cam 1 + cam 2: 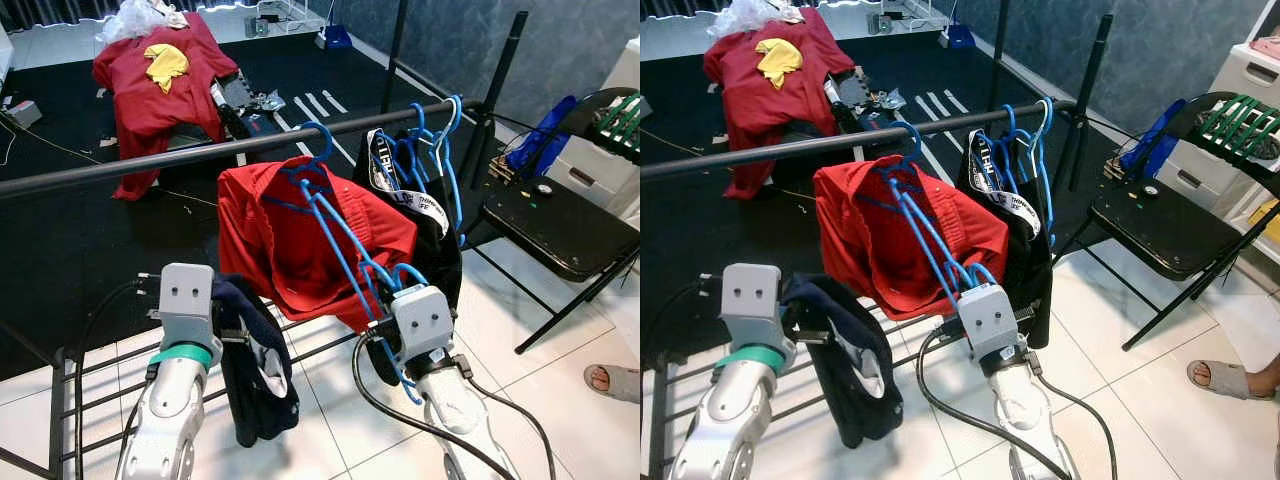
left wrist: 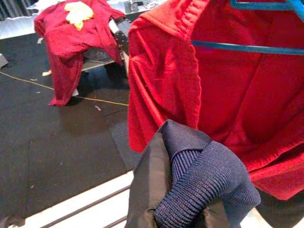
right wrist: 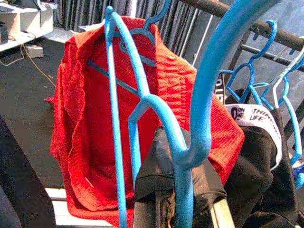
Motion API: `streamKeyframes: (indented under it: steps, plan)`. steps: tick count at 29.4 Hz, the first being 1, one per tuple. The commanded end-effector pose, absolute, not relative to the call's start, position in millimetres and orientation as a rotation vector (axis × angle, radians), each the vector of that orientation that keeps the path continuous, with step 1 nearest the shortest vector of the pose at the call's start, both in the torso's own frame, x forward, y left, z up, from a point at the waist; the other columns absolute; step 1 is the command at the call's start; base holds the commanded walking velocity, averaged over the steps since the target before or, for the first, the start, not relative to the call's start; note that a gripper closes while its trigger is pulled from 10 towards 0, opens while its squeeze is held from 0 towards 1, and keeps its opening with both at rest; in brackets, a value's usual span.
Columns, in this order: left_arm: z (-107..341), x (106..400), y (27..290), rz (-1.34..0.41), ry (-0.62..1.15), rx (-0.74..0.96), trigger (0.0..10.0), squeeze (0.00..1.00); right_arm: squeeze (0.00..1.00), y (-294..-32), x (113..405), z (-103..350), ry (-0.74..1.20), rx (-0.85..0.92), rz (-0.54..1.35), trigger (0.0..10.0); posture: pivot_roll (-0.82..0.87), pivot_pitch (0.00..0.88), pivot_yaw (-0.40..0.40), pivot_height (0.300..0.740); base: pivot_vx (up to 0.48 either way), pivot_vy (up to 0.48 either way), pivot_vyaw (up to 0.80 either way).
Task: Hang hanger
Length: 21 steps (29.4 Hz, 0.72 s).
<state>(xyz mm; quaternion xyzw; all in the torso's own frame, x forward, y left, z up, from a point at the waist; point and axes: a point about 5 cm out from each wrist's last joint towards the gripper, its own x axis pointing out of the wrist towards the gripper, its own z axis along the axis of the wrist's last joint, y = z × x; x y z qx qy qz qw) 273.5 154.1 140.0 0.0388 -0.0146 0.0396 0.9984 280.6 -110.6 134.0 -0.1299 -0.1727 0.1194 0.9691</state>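
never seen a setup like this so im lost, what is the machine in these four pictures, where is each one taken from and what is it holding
It is a walking humanoid robot with two silver arms, each ending in a gripper with two black fingers. The two wide pictures come from a stereo camera on its head, looking down at its own arms. The other two come from cameras on its wrists, looking along the fingers.

In front of it is a clothes rail. A red shirt already hangs there on a blue hanger, and beside it a black garment under more blue hangers.

The right gripper holds a blue hanger whose hook reaches up to the rail. The left gripper holds a dark navy garment that hangs down.

Behind, more red clothes lie on a low stand, and a folding chair stands to the right.
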Motion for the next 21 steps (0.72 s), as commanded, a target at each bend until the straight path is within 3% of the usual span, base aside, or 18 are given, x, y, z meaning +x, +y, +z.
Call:
streamKeyframes:
  steps: [1,21]
  plan:
    - [147.4,273.4,153.5,0.078,-0.074,0.083,10.0,0.00,0.00,-111.9,280.3,131.0,-0.342,-0.264,0.236,10.0,-0.09,0.045,0.068,0.740,-0.454,0.000,0.00]
    - [148.7,272.8,152.9,0.072,-0.088,0.096,10.0,0.00,0.00,-111.0,284.2,131.0,-0.345,-0.265,0.229,10.0,-0.09,0.042,0.068,0.740,-0.416,0.000,0.00]
